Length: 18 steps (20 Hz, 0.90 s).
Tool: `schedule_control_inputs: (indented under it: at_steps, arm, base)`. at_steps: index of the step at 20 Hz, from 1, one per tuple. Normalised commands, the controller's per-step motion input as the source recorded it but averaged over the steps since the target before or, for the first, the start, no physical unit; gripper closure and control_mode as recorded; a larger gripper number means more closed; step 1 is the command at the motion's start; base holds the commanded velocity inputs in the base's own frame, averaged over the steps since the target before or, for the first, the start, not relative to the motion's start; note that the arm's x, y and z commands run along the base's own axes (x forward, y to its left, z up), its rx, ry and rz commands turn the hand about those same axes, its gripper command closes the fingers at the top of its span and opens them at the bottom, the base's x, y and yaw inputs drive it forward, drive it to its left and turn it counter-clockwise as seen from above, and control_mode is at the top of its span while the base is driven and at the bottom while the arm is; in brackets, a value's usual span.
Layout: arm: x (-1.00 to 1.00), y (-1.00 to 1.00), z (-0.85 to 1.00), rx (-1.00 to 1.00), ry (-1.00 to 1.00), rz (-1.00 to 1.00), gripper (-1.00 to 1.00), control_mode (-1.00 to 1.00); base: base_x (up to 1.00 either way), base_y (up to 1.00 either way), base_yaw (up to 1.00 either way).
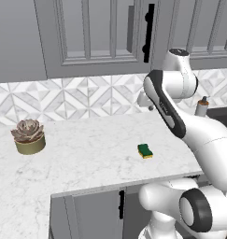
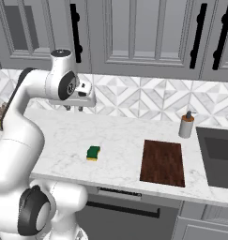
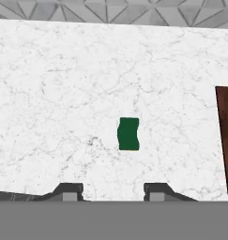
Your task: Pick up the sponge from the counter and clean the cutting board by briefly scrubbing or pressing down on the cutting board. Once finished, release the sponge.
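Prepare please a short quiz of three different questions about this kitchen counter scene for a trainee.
1. True or false: the green-and-yellow rectangular sponge lies on the dark reddish-brown wooden cutting board.
2. What stands nearest behind the board: A) potted succulent, B) soap dispenser bottle, C) kettle?
3. Fill in: the two-finger gripper hangs above the white marble counter holding ____.

Key:
1. False; it lies on the counter, apart from the board.
2. B.
3. Nothing.
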Motion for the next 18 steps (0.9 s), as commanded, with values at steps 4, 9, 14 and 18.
schedule_control_inputs:
  at_steps: [4,9,14,18]
  arm:
    - [-0.11,-0.19,-0.04,0.05,-0.01,-0.01,-1.0,-1.0]
    - [-0.03,-0.13,-0.37,0.0,0.09,0.0,-1.0,-1.0]
    - [-0.13,-0.16,-0.38,0.0,0.03,0.0,-1.0,-1.0]
    - [-0.16,-0.33,-0.35,0.05,0.03,0.0,-1.0,-1.0]
  base:
    - [0.0,0.0,0.0]
    - [0.0,0.0,0.0]
    - [0.0,0.0,0.0]
    - [0.0,0.0,0.0]
